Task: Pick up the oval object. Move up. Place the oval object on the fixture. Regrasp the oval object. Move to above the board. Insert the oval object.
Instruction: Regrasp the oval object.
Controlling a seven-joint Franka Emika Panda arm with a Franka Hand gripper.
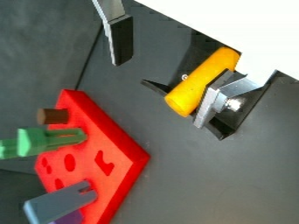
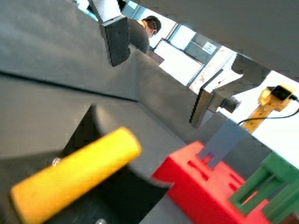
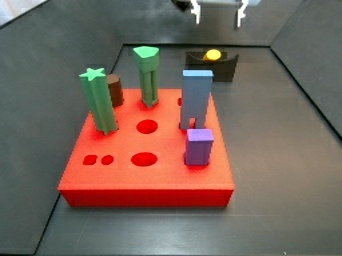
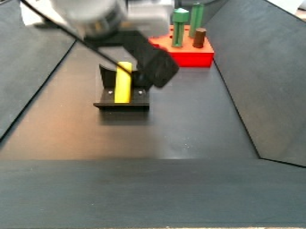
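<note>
Two silver fingers (image 1: 114, 39) of the gripper (image 3: 218, 11) stand apart with nothing between them, hanging above the oval object (image 1: 201, 81), not touching it. Oval object lies in the fixture (image 1: 233, 112) notch, directly below the spread jaws; in a side view it shows as a yellow bar (image 4: 123, 81) lengthwise on the dark fixture (image 4: 122, 104), with the gripper body (image 4: 129, 43) over its far end. Second finger (image 1: 215, 101) sits beside the peg in a wrist view, clear of it as far as I can tell. Board (image 3: 147, 160) is well away from the gripper, on the near side in a side view, fixture (image 3: 222, 68) behind it. Board carries a green star-topped peg (image 3: 96, 100), another green peg (image 3: 147, 75), a tall blue peg (image 3: 197, 98), a short purple block (image 3: 199, 146). Brown cylinder (image 3: 115, 91) stands just beside the star peg. Oval object's end (image 3: 213, 55) is visible below the gripper.
</note>
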